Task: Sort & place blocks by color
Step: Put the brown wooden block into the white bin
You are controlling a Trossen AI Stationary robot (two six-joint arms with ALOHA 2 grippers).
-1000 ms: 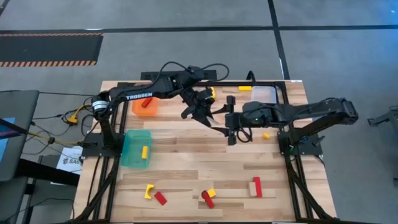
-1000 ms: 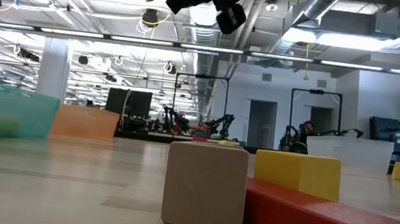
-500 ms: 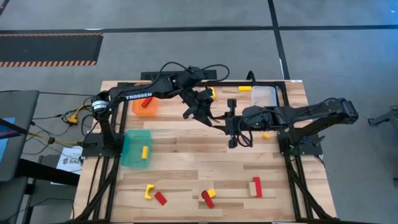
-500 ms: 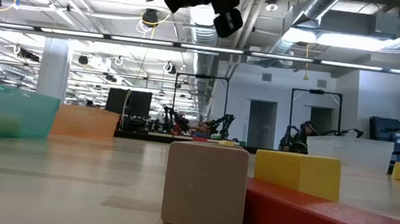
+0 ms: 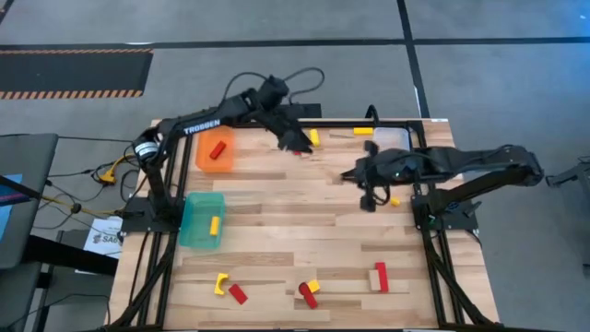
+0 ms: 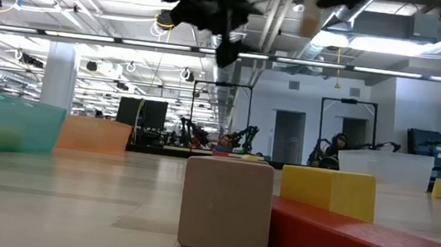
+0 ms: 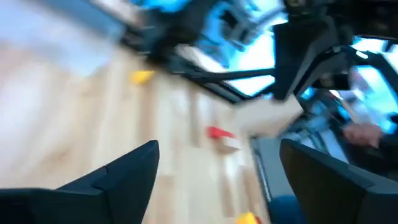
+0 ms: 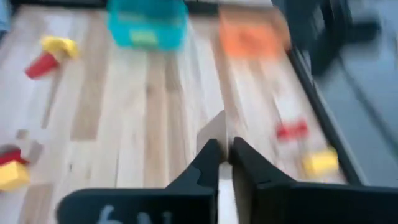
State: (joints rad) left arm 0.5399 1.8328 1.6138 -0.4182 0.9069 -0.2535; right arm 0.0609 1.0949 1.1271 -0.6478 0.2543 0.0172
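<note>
The left arm [image 5: 207, 124] reaches from its base at the left edge along the back of the bench, elbow raised and wrist bent down. The left gripper [image 5: 295, 141] hangs over the back edge near its middle. Its fingers [image 7: 127, 177] are spread wide with nothing between them, and a small red block [image 5: 300, 151] and a yellow block [image 5: 313, 136] lie on the boards just beside it. The right arm [image 5: 461, 164] stretches from its base at the right edge toward the middle of the bench, forearm about level. The right gripper [image 8: 222, 149] is raised off the boards and points across the bench toward the left edge. Its fingers are clenched on a pale wood block [image 8: 217, 132], which sits in the narrow gap between them, up in the air. Three bins stand on the bench: an orange bin [image 5: 201, 159] near the back left corner, a teal bin [image 5: 192, 221] by the left edge, and a clear bin [image 5: 392, 138] near the back right corner. I count five red blocks: one in the orange bin [image 5: 218, 150], the one by the left gripper, and three along the front edge [image 5: 238, 293] [image 5: 307, 295] [image 5: 381, 276]. There are six yellow: one in the teal bin [image 5: 214, 224], the one by the left gripper, one at the back edge beside the clear bin [image 5: 363, 131], one near the right arm's base [image 5: 395, 200], and two at the front edge [image 5: 221, 282] [image 5: 313, 286]. Two pale ones can be made out, the held one and a cube [image 6: 225, 205] at the front edge, close against a red bar [image 6: 359, 246].
</note>
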